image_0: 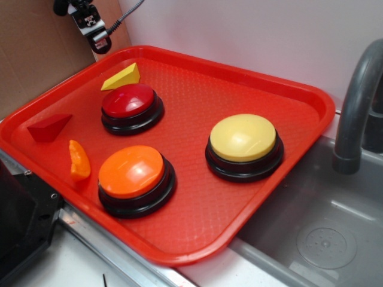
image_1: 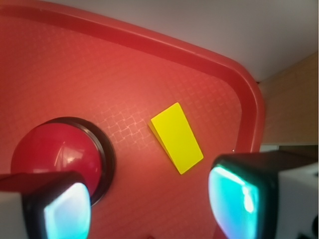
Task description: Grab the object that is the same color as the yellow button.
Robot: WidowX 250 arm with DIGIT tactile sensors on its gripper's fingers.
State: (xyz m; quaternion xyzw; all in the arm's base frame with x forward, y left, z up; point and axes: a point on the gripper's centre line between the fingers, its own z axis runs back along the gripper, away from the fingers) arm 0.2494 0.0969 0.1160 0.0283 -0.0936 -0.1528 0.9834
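Observation:
The object, a small bright-yellow wedge [image_0: 121, 78], lies on the red tray [image_0: 197, 78] at its far left, just behind the red-domed button [image_0: 131, 106]. In the wrist view the yellow wedge [image_1: 177, 137] lies on the tray floor ahead of my gripper [image_1: 154, 204], above the gap between the fingers. My gripper [image_0: 96, 31] hovers high above the tray's far-left corner. It is open, with nothing between its fingers. The yellow button [image_0: 243, 145], pale domed on a black base, sits on the tray's right half.
An orange-domed button [image_0: 135, 177] stands at the tray's front. A red wedge [image_0: 49, 127] and an orange curved slice [image_0: 79, 159] lie at the left edge. A grey sink [image_0: 323, 233] with a faucet [image_0: 356, 107] is at the right. Cardboard [image_0: 30, 54] rises behind left.

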